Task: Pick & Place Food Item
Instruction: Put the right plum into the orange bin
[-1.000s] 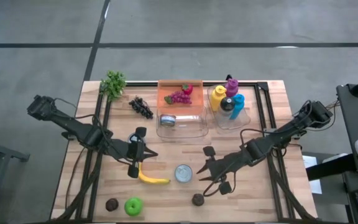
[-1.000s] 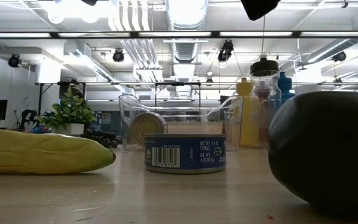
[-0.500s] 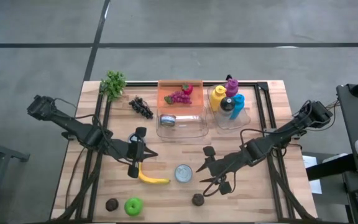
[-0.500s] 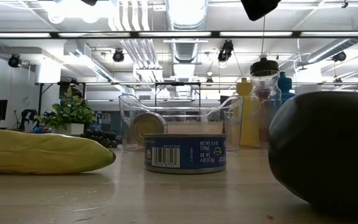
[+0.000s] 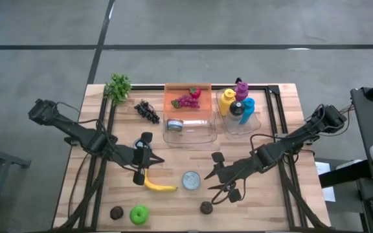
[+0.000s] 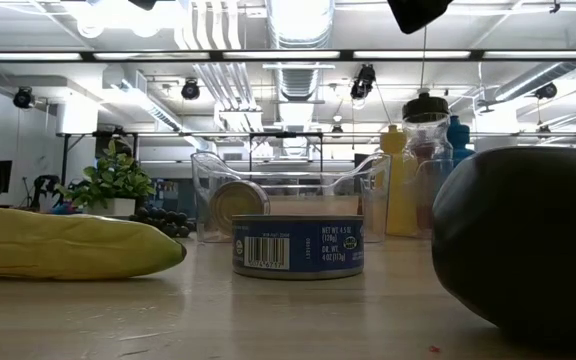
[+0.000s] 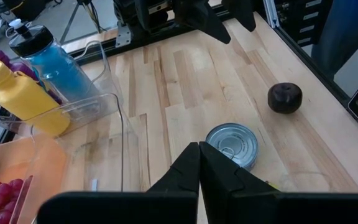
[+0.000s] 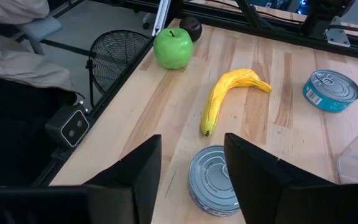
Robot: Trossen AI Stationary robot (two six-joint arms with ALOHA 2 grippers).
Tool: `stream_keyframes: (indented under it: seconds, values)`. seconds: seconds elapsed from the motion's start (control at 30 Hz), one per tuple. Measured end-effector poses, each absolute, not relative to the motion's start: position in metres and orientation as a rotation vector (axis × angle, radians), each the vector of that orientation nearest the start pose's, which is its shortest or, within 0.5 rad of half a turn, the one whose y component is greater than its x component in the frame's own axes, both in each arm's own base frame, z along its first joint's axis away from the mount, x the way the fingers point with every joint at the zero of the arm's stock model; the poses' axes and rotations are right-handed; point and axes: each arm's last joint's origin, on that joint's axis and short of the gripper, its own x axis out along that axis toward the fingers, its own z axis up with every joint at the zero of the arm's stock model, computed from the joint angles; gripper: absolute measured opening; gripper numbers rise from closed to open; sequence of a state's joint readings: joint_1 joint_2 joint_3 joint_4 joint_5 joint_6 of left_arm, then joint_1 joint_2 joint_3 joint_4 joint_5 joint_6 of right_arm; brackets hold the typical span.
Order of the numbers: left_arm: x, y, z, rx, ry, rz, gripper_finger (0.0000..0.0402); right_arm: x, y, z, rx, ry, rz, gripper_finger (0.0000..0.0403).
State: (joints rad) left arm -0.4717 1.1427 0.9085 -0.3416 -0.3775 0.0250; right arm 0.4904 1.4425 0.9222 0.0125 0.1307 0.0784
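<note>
Seen from the high view, the left hand (image 5: pixel 149 158) hangs over the wooden surface (image 5: pixel 283 103) with fingers pressed together, holding nothing; the banana (image 5: pixel 158 186) lies just beside it, toward the near edge. The right hand (image 5: pixel 214 173) is spread, pinching nothing; the tuna can (image 5: pixel 191 180) sits just beside its fingertips, between the two hands, and a dark round fruit (image 5: pixel 206 207) lies near it at the near edge. Well apart from the left hand, a green apple (image 5: pixel 138 214) and a second dark fruit (image 5: pixel 116 212) sit at the near edge. Beyond both hands: a clear bin (image 5: pixel 188 131) with a can on its side, an orange tray (image 5: pixel 173 97) with red grapes, a clear holder with bottles (image 5: pixel 237 102), dark grapes (image 5: pixel 147 111), a small plant (image 5: pixel 117 87). Low view: part of a hand visible at the top edge; tuna can (image 6: pixel 297 246) mid-frame, banana (image 6: pixel 68 243) at left, dark fruit (image 6: pixel 528 242) big at right. Left wrist view: left hand (image 7: pixel 199 163) fingers touching, tuna can (image 7: pixel 232 143) just ahead of the tips, dark fruit (image 7: pixel 284 98) farther out, bottles (image 7: pixel 23 90) to one side. Right wrist view: right hand (image 8: pixel 191 163) fingers apart, a can (image 8: pixel 213 180) between them but not gripped, banana (image 8: pixel 229 94) ahead, apple (image 8: pixel 173 48) beyond, second can (image 8: pixel 331 89) off to the side.
</note>
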Motion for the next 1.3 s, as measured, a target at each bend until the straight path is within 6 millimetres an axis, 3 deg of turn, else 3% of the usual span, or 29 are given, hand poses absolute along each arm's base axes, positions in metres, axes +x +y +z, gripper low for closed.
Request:
stream_keyframes:
  seconds: [0.53, 1.3]
  values:
    - [0.2204, -0.1004, 0.2935, 0.262, 0.525, -0.098, 0.0008, 0.2779, 0.1441, 0.2486, -0.082, 0.499, 0.333, 0.018]
    - [0.2205, -0.1002, 0.2935, 0.262, 0.525, -0.097, 0.0008, 0.2715, 0.1517, 0.245, -0.122, 0.534, 0.37, 0.0165]
